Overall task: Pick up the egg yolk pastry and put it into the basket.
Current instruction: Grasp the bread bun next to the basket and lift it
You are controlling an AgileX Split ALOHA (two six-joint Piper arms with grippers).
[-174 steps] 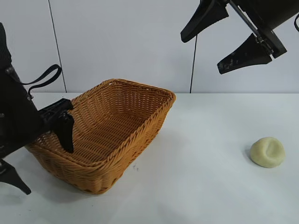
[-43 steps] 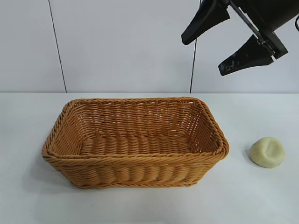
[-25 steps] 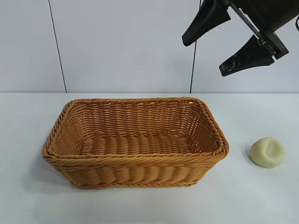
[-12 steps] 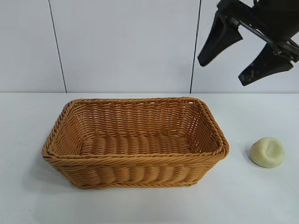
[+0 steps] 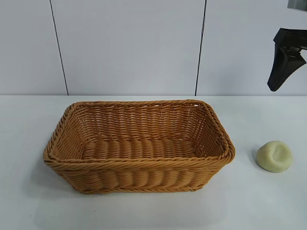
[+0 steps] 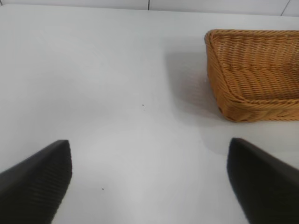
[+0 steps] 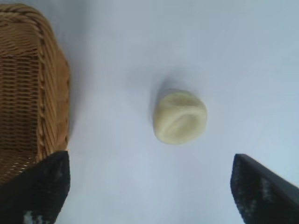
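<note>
The egg yolk pastry (image 5: 274, 156), a small pale yellow dome with a dented top, lies on the white table to the right of the basket (image 5: 144, 162). The orange-brown wicker basket stands empty at the table's middle. My right gripper (image 7: 149, 161) is open and empty, high above the table over the pastry (image 7: 180, 116). In the exterior view only one of its fingers (image 5: 284, 64) shows, at the upper right edge. My left gripper (image 6: 149, 144) is open and empty above bare table to the left of the basket (image 6: 252, 100), out of the exterior view.
The white table (image 5: 249, 201) runs back to a pale panelled wall (image 5: 129, 43). The basket's rim (image 7: 46, 84) is a short gap from the pastry. Nothing else stands on the table.
The right gripper has swung right and turned over the pastry, mostly leaving the exterior view. The basket, skewed at the left beside the left gripper 7 s ago, has stood square since.
</note>
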